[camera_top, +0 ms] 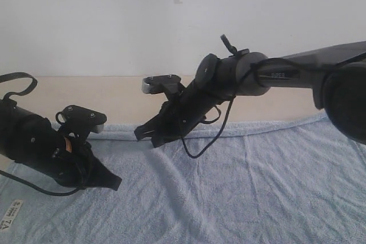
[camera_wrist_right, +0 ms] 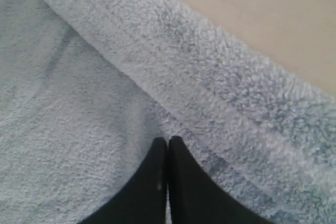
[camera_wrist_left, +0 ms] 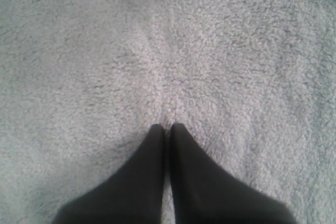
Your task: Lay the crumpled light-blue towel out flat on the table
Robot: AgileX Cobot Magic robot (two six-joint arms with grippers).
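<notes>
The towel [camera_top: 240,187] lies spread over the near part of the worktop [camera_top: 114,92], with its white label [camera_top: 11,215] at the 7 o'clock corner of the exterior view. The left pincer [camera_top: 112,183], at 8 o'clock, is narrow, with both fingers [camera_wrist_left: 152,171] pressed together and the tips down on the pile where faint creases meet. At 1 o'clock from it, the right pincer [camera_top: 150,135] is likewise fully narrowed, tips beside the towel's far hem [camera_wrist_right: 220,93]; neither traps cloth, and bare worktop runs beyond at 12 o'clock.
</notes>
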